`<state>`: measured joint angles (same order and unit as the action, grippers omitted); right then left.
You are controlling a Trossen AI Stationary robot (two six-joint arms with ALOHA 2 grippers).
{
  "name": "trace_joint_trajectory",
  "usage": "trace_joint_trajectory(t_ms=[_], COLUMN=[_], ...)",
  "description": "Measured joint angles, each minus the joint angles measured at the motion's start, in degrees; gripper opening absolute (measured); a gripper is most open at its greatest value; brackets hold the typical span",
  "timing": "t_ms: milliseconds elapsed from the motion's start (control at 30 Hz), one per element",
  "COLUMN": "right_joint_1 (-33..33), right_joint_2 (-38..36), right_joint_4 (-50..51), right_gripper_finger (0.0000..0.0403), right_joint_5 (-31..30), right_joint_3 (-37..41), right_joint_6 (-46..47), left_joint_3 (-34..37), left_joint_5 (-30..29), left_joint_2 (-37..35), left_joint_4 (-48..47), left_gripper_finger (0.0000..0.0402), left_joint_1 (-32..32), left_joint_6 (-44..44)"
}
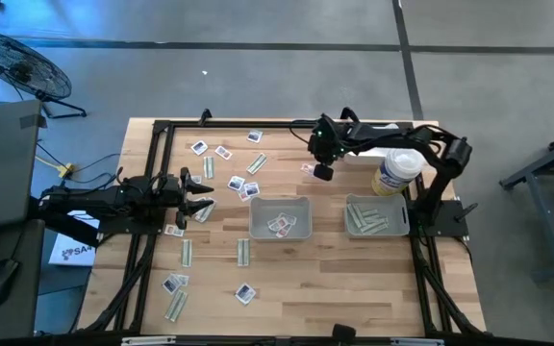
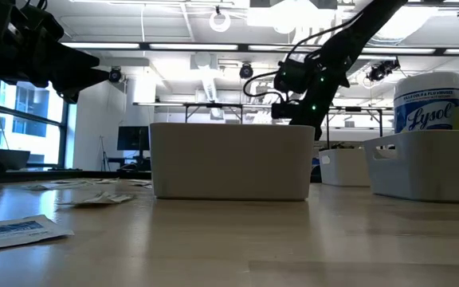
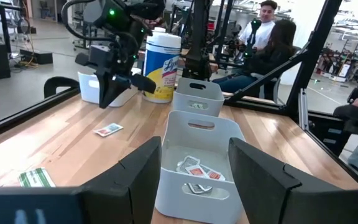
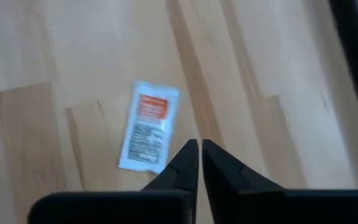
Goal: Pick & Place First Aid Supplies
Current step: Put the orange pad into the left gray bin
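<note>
The first aid supplies lie scattered flat on the wooden table: squarish white packets (image 1: 221, 152) and long pale green strips (image 1: 243, 252). One white packet with orange print (image 4: 148, 124) lies flat on the wood toward the far edge (image 1: 308, 168). My right gripper (image 4: 199, 148) hangs shut just above and beside it, pointing steeply down, with nothing between its fingers; the left wrist view shows it (image 3: 109, 93) clear of the table. My left gripper (image 1: 203, 192) waits at the table's left, level and half open, its fingers (image 3: 135, 171) apart.
A grey tray (image 1: 280, 218) at mid-table holds white packets; a second tray (image 1: 377, 216) to its right holds green strips. A white wipes bottle (image 1: 397, 171) stands behind that tray. People sit beyond the table (image 3: 266, 43). Bare wood lies toward the near edge.
</note>
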<state>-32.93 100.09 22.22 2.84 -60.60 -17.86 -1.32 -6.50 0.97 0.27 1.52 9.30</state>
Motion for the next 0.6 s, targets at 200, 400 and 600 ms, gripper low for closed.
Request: trace_joint_trajectory(t_ms=[200, 400, 600], right_joint_1=[1.26, 2.48, 2.49], right_joint_2=[2.76, 3.2, 5.51], right_joint_4=[-2.22, -8.16, -15.39], right_gripper_finger=[0.0076, 0.0121, 0.0126], right_joint_5=[3.77, 3.55, 1.69], right_joint_3=[0.72, 1.94, 1.82], right_joint_6=[-1.09, -0.26, 5.46], left_joint_3=[0.01, 0.01, 0.01], left_joint_5=[0.01, 0.01, 0.03], left_joint_2=[0.0, 0.0, 0.0], left_joint_4=[0.0, 0.0, 0.0], left_gripper_finger=[0.0186, 0.0186, 0.0186], left_joint_1=[0.0, 0.0, 0.0], left_joint_6=[0.0, 0.02, 0.01])
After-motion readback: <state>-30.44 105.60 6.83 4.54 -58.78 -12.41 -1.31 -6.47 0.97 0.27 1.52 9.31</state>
